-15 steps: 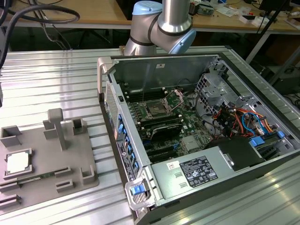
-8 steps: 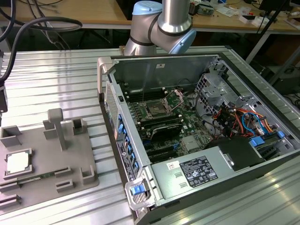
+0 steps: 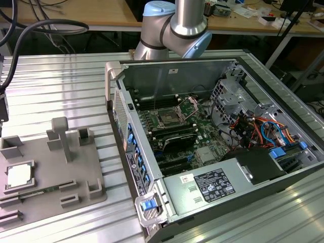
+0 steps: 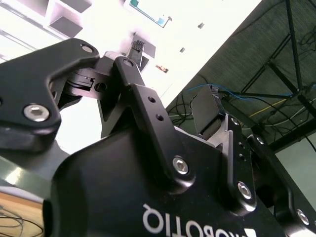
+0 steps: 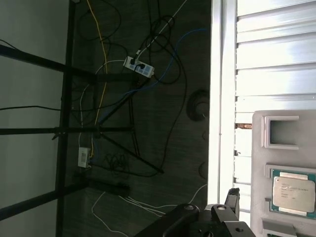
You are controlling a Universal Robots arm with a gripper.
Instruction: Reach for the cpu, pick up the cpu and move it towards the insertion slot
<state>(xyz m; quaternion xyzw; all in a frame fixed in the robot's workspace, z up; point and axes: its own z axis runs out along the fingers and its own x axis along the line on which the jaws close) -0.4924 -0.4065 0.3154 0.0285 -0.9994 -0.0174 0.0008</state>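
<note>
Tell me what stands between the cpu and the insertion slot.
The side wall of the computer case rises between the cpu, lying in its grey fixture, and the insertion slot on the board inside. The case is open on top.

Even room light fills your exterior view, glare streaking the counter [image 3: 288, 207] at five o'clock; your second wrist view blows out white behind the soft, near-black gripper [image 4: 171, 76].
</note>
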